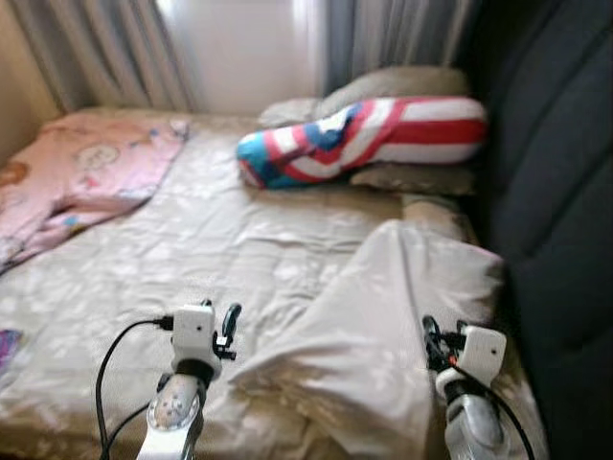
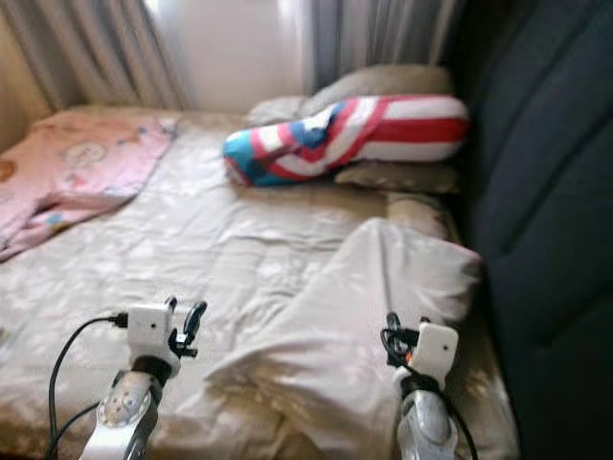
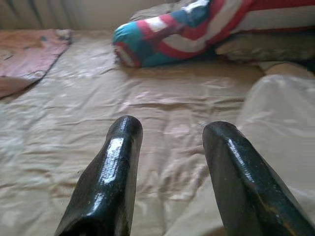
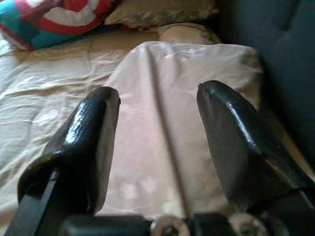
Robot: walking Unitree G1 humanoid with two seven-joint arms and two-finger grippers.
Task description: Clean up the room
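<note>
Both grippers hover low over the bed (image 1: 192, 259), jaws spread and holding nothing: the left gripper (image 1: 228, 331) above bare sheet, the right gripper (image 1: 433, 337) at the folded-back beige duvet (image 1: 383, 316). Judged step: bed-making. Next, each would need to reach and pinch a duvet edge.

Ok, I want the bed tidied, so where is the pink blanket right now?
The pink patterned blanket lies rumpled on the bed's far left corner in the eye views, by the grey curtains, across from the red, white and blue striped pillow.
</note>
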